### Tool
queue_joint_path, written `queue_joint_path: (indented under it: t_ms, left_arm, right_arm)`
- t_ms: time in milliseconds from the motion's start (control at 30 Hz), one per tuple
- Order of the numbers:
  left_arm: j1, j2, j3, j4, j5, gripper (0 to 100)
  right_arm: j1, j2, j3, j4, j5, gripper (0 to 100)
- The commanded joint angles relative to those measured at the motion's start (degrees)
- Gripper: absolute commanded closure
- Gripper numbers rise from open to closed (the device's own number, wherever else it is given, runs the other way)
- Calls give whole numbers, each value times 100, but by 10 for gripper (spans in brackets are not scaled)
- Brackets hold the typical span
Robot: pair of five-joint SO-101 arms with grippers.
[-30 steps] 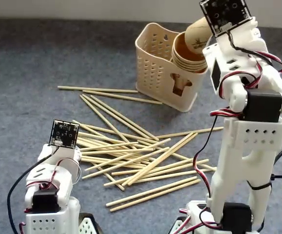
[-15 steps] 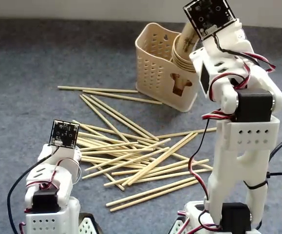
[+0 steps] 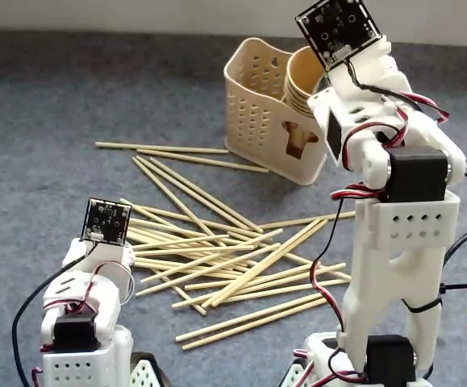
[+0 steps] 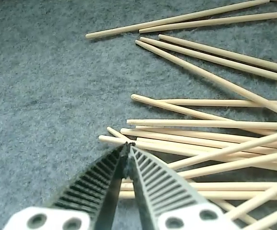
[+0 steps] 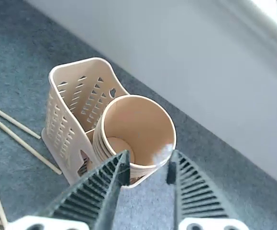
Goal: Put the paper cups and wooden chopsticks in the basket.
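Evidently the basket (image 3: 253,109) stands upright to take the nested paper cups (image 5: 138,124), which lean inside it; the right gripper (image 5: 147,168), jaws spread so they sit free, hangs just above their rim. The wooden chopsticks (image 3: 217,250) lie scattered outside, beneath the left gripper (image 4: 128,152), pressed together and empty

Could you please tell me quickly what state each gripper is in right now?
Left gripper: closed, holding nothing.
Right gripper: open, by the paper cups in the basket.
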Motion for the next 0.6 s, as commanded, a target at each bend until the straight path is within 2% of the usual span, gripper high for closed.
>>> queue_joint_path:
  t_ms: [0,167,267,567]
  left_arm:
    - [-48,-57,-40,0,-35,993]
    - [-48,-57,-31,0,-35,993]
    - [-48,-57,-4,9,-35,993]
    - [-48,-57,31,-18,-44,993]
  right_arm:
    - [-136,-75,-312,119,-70,992]
    - [-136,84,-84,101,-132,991]
    - [-136,295,171,92,-519,991]
    - [66,708,1297,-840,-1108,991]
